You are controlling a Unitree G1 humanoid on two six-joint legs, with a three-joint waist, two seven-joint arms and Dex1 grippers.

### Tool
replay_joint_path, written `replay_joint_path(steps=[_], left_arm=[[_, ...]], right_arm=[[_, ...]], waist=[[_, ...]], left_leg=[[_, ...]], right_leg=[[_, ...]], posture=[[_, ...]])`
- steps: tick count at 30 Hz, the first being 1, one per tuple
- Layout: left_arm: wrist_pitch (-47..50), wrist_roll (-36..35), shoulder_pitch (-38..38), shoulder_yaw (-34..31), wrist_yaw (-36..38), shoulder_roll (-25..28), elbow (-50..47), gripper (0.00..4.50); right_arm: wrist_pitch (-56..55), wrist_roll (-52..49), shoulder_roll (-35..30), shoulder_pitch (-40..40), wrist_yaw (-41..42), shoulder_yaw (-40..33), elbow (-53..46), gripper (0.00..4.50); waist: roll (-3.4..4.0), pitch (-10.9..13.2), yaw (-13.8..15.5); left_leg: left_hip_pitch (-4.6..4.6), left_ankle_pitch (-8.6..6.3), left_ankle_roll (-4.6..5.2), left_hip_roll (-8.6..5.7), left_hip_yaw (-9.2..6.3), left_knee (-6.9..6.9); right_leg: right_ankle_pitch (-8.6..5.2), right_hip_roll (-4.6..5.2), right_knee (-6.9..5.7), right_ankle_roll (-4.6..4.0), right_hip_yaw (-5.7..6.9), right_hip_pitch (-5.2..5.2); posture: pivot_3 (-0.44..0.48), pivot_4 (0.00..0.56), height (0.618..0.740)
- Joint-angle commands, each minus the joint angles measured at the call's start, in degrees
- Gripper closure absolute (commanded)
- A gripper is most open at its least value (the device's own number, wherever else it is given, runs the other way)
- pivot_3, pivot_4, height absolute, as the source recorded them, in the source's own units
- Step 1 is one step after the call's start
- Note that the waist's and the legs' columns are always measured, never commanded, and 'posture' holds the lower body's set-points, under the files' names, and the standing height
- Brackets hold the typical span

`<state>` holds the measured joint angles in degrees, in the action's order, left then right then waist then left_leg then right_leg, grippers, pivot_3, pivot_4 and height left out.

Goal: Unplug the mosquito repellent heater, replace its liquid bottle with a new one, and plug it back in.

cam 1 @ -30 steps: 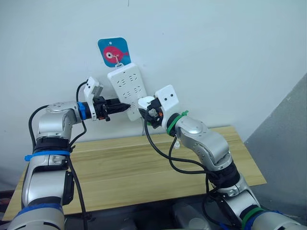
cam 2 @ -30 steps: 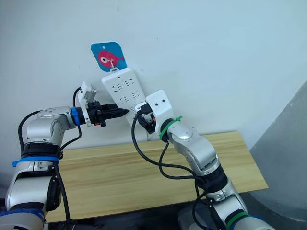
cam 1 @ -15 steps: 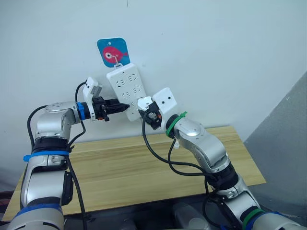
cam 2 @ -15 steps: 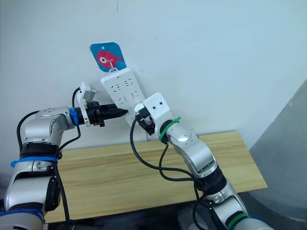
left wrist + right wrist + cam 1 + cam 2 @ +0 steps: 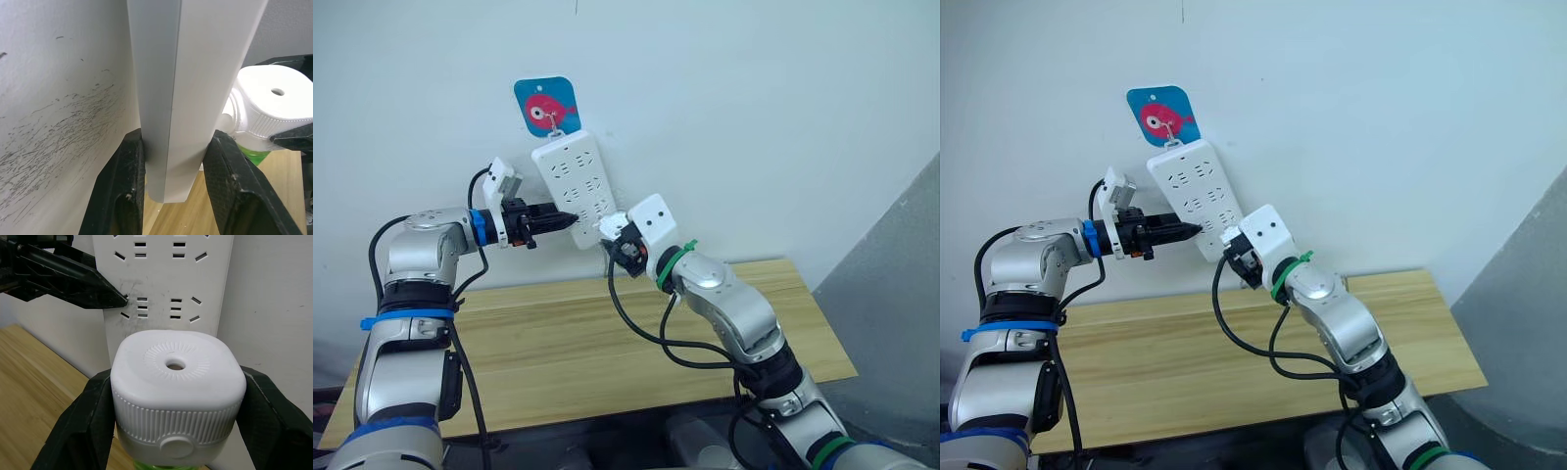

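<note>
Power strip (image 5: 573, 188) hung tilted on wall (image 5: 754, 117), below fish tag (image 5: 546, 106), above table (image 5: 558, 343). Left gripper (image 5: 565, 219) clamped across strip's lower left edge. Mosquito repellent heater (image 5: 177, 391) held in right gripper (image 5: 178, 431), just before strip's lower end, right of left gripper.

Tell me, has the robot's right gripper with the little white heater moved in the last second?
Yes. The right gripper, shut on the mosquito repellent heater, has shifted slightly down the power strip toward its lower end, while the left gripper stays clamped on the strip's edge.
</note>
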<state>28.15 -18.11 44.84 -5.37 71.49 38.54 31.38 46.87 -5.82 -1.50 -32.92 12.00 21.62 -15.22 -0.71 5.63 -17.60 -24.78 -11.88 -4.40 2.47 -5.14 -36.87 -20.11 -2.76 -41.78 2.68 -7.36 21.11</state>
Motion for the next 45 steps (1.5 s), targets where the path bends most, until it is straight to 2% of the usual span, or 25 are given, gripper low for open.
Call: replay_joint_path(steps=[1,28,45], left_arm=[[-0.34,-1.06,-0.17,0.32,1.29,0.18,-2.11,3.19],[0.78,-1.24,-0.54,0.81,1.60,0.01,-3.39,3.19],[1.44,-1.49,-1.08,0.69,1.71,-0.12,-4.28,3.19]], right_arm=[[-1.03,0.20,0.85,-0.82,-0.17,-1.21,-3.54,1.48],[-4.75,2.31,2.90,-2.05,-1.05,-1.92,-0.33,1.48],[-2.24,2.49,3.66,-3.31,0.52,-1.19,-0.30,1.48]], waist=[[0.00,0.00,0.00],[0.00,0.00,-0.01],[0.00,0.00,0.00]], left_leg=[[0.00,0.00,0.00,0.00,-0.01,0.00],[0.00,0.01,-0.01,-0.01,-0.09,0.00],[0.00,0.02,-0.03,0.00,-0.19,0.01]], right_leg=[[0.00,0.00,0.00,0.00,0.02,0.00],[0.00,0.00,0.00,-0.01,0.09,-0.02],[0.00,0.00,-0.02,-0.01,0.16,-0.04]], posture=[[-0.265,0.053,0.733],[-0.265,0.052,0.733],[-0.265,0.051,0.733]])
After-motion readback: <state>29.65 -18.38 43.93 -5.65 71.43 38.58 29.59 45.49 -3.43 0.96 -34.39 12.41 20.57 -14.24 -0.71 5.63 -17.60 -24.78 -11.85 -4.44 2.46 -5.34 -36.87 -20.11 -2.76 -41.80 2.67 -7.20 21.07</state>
